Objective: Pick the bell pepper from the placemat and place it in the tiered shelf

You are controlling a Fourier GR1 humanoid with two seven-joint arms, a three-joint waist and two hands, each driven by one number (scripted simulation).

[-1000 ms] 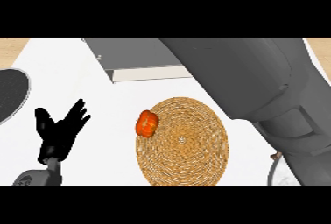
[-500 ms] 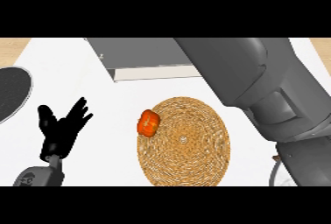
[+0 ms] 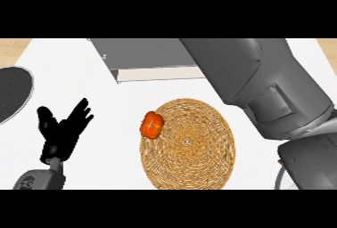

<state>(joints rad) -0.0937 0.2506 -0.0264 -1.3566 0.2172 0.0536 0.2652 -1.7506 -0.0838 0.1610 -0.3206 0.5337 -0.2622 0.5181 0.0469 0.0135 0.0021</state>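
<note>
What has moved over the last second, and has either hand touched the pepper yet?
Only the right forearm moved, shifting slightly right across the view; its hand is out of sight. Nothing was grasped. The pepper stays on the placemat's left edge, the left hand rests open, and the shelf is unchanged.

From my seat, the bare white counter [image 3: 105,95] between my left hand [image 3: 60,133], resting open with fingers up at the left, and the woven placemat [image 3: 191,149] is free. The bell pepper [image 3: 152,125] sits on the mat's left edge with nothing between it and that hand. My big grey right forearm [image 3: 263,84] slants across the upper right, covering the right part of the tiered shelf [image 3: 154,62], and a dark round plate [image 3: 12,95] crowds the far left edge.
</note>
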